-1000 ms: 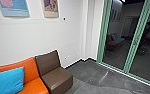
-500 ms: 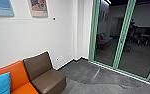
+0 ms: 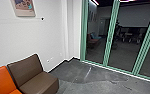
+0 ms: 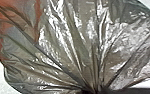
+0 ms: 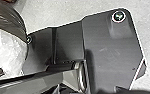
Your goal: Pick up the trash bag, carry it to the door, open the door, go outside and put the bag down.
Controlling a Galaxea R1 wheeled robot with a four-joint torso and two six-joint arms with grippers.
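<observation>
The trash bag (image 4: 66, 37) is in my left gripper (image 4: 94, 90), closed on its gathered neck, where the thin, shiny plastic pulls into tight folds. The film is dark but see-through, with reddish-orange tones showing in part of it. From my right wrist I see the bag in front of part of my base plate (image 5: 111, 45), with a pale, crumpled mass below the darker film. I cannot tell how my right gripper stands. Ahead of me lies a grey floor (image 3: 78, 77), and across it stand tall glass panels in green frames (image 3: 83, 32), a dim room showing in them. Over on my left, a brown chair (image 3: 36, 72) sits right beside an orange one (image 3: 1, 77), near a white wall (image 3: 21, 37) with a poster (image 3: 25, 7).
</observation>
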